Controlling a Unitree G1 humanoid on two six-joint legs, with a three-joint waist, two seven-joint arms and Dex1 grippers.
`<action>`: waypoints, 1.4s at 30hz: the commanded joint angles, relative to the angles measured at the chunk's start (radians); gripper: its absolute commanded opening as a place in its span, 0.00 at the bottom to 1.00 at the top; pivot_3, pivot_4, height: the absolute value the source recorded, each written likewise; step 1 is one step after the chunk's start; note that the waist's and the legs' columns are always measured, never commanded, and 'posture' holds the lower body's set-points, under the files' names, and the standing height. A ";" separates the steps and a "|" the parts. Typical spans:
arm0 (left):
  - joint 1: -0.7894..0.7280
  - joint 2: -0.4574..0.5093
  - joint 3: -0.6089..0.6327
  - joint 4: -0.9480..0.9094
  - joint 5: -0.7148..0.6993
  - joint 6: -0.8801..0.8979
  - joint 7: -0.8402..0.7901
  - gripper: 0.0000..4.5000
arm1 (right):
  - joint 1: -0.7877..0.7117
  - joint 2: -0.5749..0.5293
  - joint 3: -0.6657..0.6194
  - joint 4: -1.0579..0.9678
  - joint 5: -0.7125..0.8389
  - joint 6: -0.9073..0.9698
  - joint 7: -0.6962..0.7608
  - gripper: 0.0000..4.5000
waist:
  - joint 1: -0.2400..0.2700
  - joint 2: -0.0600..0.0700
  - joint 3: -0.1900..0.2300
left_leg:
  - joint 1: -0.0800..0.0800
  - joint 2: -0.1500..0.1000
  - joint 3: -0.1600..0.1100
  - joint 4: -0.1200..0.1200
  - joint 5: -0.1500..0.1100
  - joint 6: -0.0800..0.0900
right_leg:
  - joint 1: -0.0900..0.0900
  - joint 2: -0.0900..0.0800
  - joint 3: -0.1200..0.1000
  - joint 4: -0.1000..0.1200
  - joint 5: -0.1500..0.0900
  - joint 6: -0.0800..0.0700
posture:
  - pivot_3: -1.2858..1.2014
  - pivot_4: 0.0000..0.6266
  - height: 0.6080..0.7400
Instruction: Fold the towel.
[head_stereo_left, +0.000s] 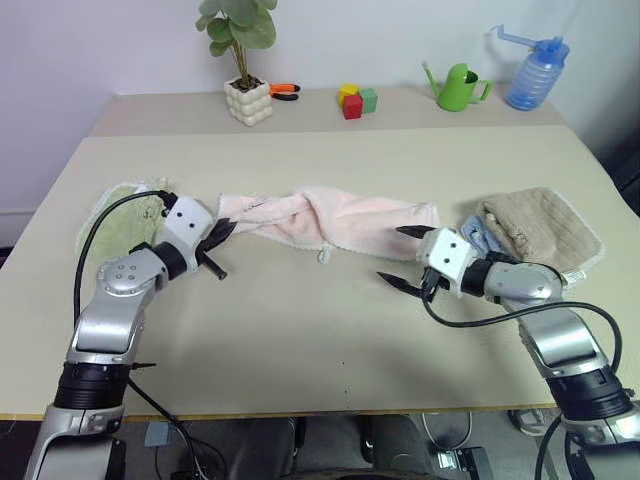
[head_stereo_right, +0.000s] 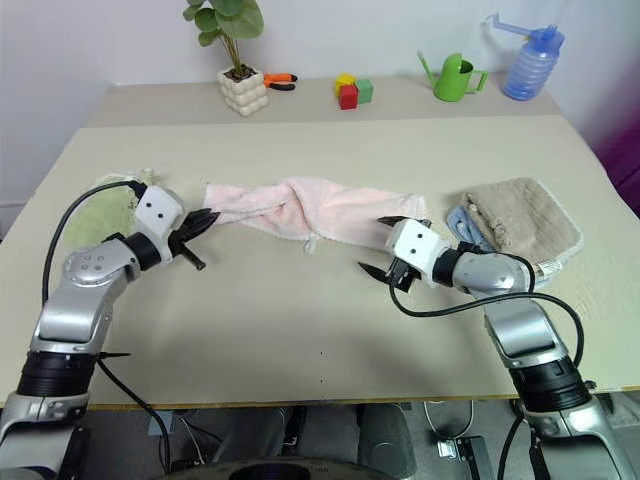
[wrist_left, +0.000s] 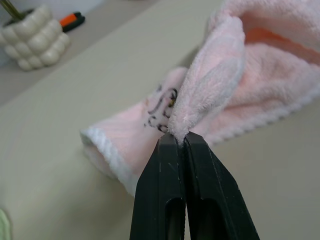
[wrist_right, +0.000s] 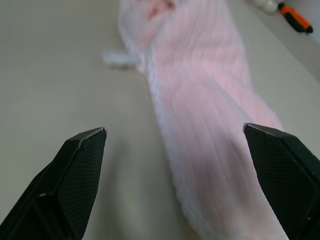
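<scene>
table (head_stereo_left: 300, 330) beige, bare at bottom | left gripper (head_stereo_left: 222, 234) pinching towel (head_stereo_left: 340, 218) end, centre-left | right gripper (head_stereo_left: 405, 256) spread by its right end | green towel (head_stereo_left: 125, 215) left, brown towel (head_stereo_left: 540, 228) right | plant (head_stereo_left: 245, 60), blocks (head_stereo_left: 355, 100), watering can (head_stereo_left: 460, 88), bottle (head_stereo_left: 535, 72) along top by white wall (head_stereo_left: 100, 40)
</scene>
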 joint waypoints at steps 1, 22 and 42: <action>0.001 0.007 0.015 -0.052 -0.014 -0.013 -0.002 0.01 | -0.037 -0.044 0.018 0.064 -0.126 -0.111 -0.046 1.00 | 0.000 0.000 0.000 | 0.000 0.000 0.000 0.000 0.000 0.000 | 0.000 0.000 0.000 0.000 0.000 0.000 | 0.52 0.24 0.94; 0.027 -0.001 -0.008 -0.064 -0.010 -0.019 -0.008 0.00 | -0.153 -0.115 0.043 0.300 -0.371 -0.450 -0.211 0.87 | -0.003 0.000 0.000 | 0.000 0.000 0.000 0.000 0.001 -0.002 | 0.001 0.000 0.000 0.000 0.000 0.000 | 0.52 0.24 0.94; -0.115 0.017 0.045 0.090 0.018 -0.102 0.057 0.00 | -0.266 -0.061 -0.085 0.309 -0.179 -0.361 -0.201 0.01 | -0.003 0.000 0.001 | 0.001 0.000 0.000 0.000 0.001 -0.002 | 0.001 0.000 0.000 0.000 0.000 0.000 | 0.52 0.24 0.94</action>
